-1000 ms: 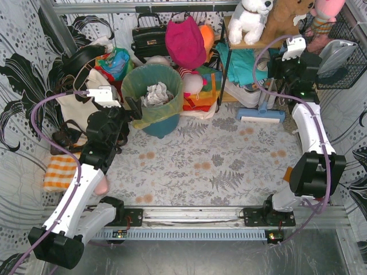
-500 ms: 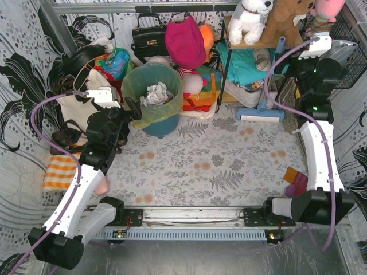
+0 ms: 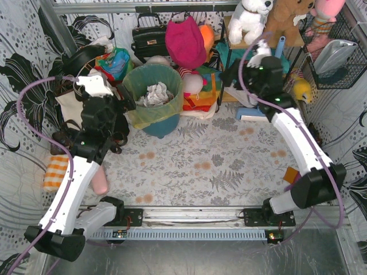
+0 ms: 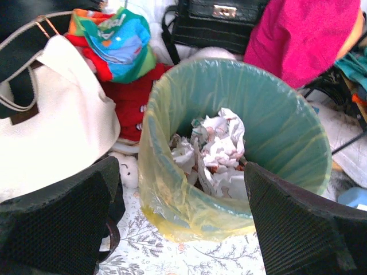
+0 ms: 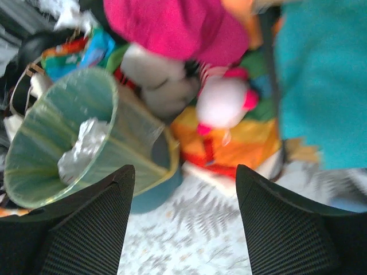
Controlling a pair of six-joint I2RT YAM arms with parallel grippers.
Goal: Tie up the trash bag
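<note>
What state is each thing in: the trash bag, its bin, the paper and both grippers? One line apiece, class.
trash bag, open and untied, rim folded over the bin's edge
bin, standing upright, lined by the bag
crumpled paper, lying inside the bag
left gripper, open, empty, facing the bag's mouth
right gripper, open, empty, apart from the bag

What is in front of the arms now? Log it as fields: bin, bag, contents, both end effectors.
bin: teal round plastic bin, upright
bag: thin translucent yellow-green plastic trash bag, lining the bin, top folded over the rim, mouth open, untied
contents: crumpled white paper inside the bag
left end effector: open, facing the bag, holding nothing
right end effector: open, apart from the bin, holding nothing
</note>
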